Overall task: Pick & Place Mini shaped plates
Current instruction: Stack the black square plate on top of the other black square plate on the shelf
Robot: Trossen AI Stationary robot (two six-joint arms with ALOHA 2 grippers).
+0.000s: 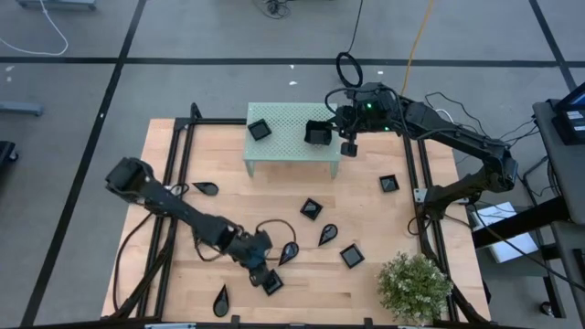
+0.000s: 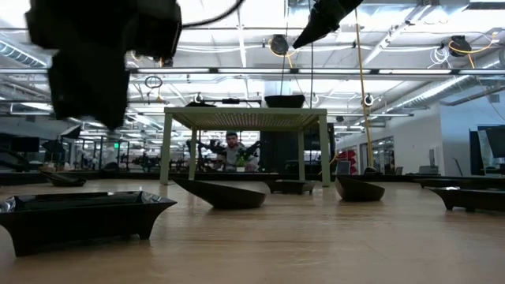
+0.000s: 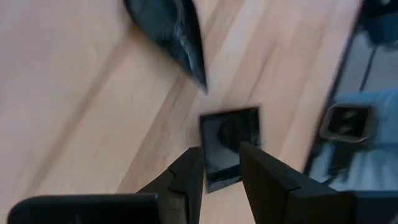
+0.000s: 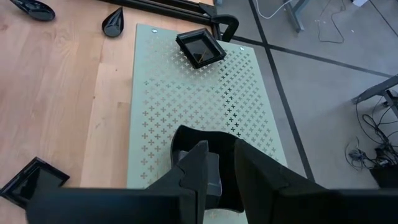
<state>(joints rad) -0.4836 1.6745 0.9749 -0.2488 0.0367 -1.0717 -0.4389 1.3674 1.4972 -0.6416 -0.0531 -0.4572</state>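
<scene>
Your wooden worktop (image 1: pixel 366 219) is carrying scattered mini shaped plates (image 1: pixel 311 209), two sitting on the pale green stand (image 1: pixel 291 155). Left gripper (image 1: pixel 265 277) fingers are moving above a square plate (image 3: pixel 229 144) at six o'clock; right gripper (image 4: pixel 219 163) fingers are hovering above a plate (image 1: pixel 318 133) on the stand. Only the low view is showing a person (image 2: pixel 231 150) beyond.

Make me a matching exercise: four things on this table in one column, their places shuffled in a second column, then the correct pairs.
1. potted plant
2. right gripper
3. left gripper
4. pale green stand

a. far middle of the table
b. over a square plate near the table's front edge
c. front right corner
d. at a plate on the stand's right end

Pairs: 1-c, 2-d, 3-b, 4-a
</scene>
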